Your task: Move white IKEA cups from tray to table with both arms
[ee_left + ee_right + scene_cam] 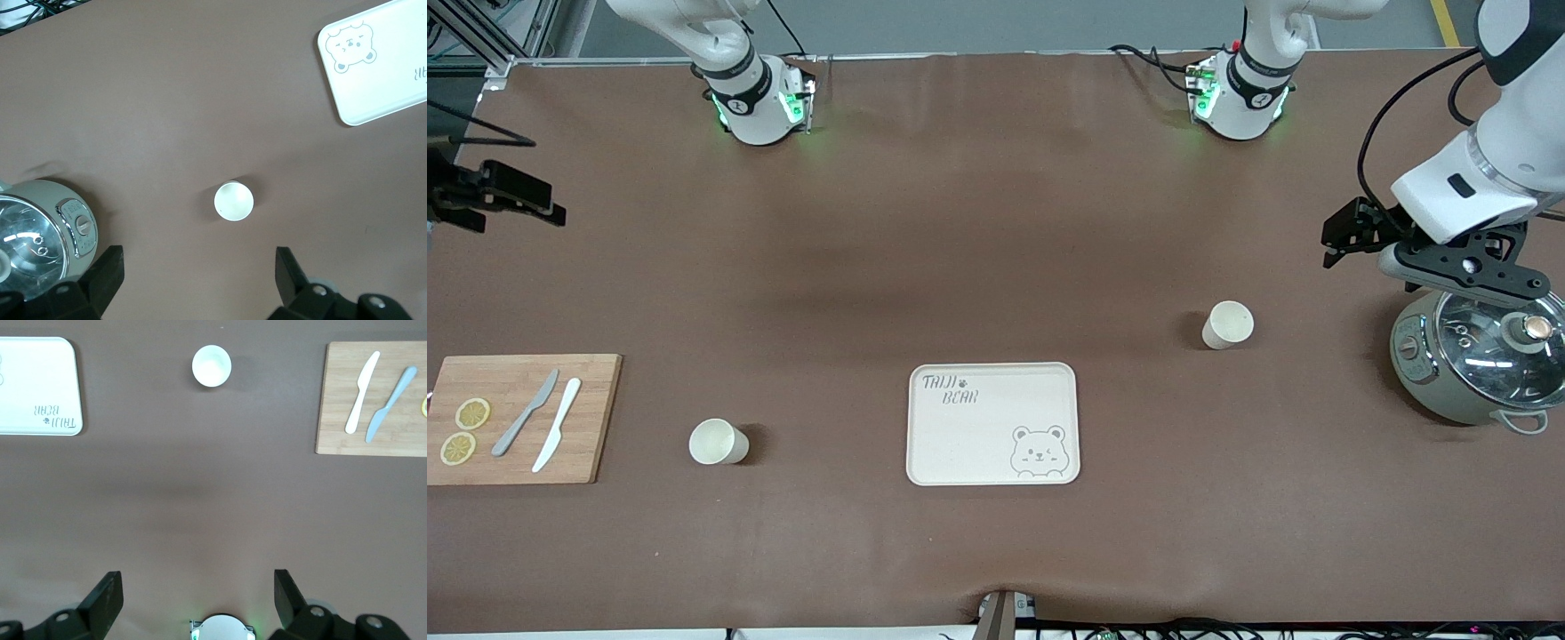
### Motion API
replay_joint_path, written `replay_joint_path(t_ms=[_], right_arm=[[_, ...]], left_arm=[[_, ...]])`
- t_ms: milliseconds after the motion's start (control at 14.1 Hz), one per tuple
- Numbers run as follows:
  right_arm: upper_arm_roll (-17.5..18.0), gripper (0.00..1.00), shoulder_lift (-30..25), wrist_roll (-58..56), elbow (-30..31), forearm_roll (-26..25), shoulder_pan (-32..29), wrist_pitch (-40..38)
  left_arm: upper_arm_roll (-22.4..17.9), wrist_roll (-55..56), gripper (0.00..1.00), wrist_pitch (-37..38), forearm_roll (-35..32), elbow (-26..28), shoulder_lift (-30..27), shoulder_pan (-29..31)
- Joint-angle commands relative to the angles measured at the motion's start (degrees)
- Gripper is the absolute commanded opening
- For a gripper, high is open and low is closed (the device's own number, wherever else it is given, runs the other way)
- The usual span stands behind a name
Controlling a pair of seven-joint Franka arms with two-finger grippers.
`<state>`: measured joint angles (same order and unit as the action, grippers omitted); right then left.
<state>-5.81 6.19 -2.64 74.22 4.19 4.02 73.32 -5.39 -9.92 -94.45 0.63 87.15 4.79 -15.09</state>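
Fingers spread and empty on both grippers. Front view: left gripper [1352, 233] hangs by the grey-green cooker [1476, 369] at right; right gripper [494, 200] is cut off at the left edge. Both small cream-white tumblers [1228, 324] [718, 442] stand on the brown sheet-covered table [960, 222], flanking the bare cream bear-print tray [993, 424], so the job looks done. Left wrist view: one cup [233, 201] sits mid-frame. Right wrist view: the other [211, 365] sits up top, beside a wooden board [373, 400].

A wooden cutting board [520, 418] is lying on the desk at the right arm's end. A grey knife [525, 413] and a white knife [557, 424] are resting on it side by side, with two lemon slices [464, 430] beside them. A round cooker [1476, 369] with a shiny glass lid [1498, 333] is sitting at the left arm's end.
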Motion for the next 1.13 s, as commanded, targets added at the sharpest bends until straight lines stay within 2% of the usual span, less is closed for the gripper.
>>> replay_joint_path(t_ms=[0, 283, 780, 1063], right_arm=[[0.53, 1.00, -8.81, 0.97, 12.94, -1.38, -2.07, 7.07], [0.80, 1.00, -15.76, 0.88, 22.44, -4.62, -2.96, 11.75], [0.71, 1.00, -15.86, -1.58, 22.81, -5.51, -3.05, 12.37], [0.53, 1.00, -14.98, -1.67, 19.47, -5.86, -3.58, 12.72]], left_arm=[[0.29, 0.25, 1.00, 0.14, -1.07, 0.48, -0.93, 0.06], [0.29, 0.25, 1.00, 0.14, -1.07, 0.48, -0.75, 0.15], [0.21, 0.17, 1.00, 0.05, -1.07, 0.39, -0.66, 0.41], [0.21, 0.17, 1.00, 0.05, -1.07, 0.48, -0.66, 0.41]])
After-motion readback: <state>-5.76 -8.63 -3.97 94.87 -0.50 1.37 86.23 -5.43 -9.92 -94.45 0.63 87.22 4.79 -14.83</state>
